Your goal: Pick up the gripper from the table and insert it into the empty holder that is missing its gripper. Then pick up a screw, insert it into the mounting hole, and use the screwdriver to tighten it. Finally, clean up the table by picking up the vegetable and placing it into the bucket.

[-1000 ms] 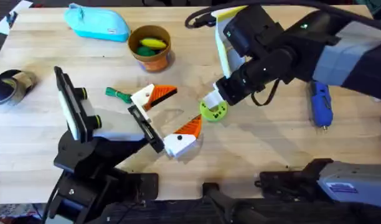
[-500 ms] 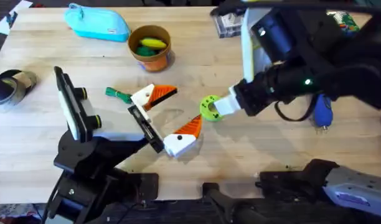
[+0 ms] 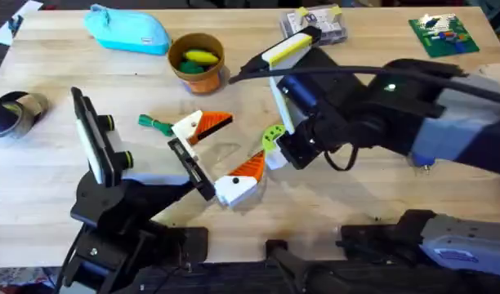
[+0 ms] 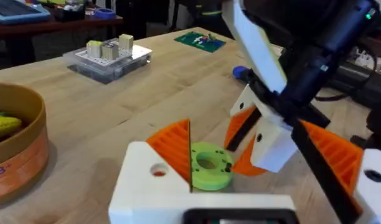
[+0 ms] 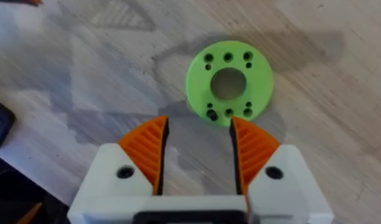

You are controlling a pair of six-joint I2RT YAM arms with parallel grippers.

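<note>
A robotics lab or workshop: wooden bench [image 3: 62,192]; green circuit board [image 3: 444,35]; clear parts box [image 3: 317,23]; tape roll [image 3: 11,113].

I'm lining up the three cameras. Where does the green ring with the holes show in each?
Overhead: the green ring lies mid-table, partly under the right gripper.
Left wrist: it lies flat on the wood, just past the left gripper's orange pads.
Right wrist: it lies flat, just ahead of the open orange pads.
Shared landmark: the wooden table.
</note>
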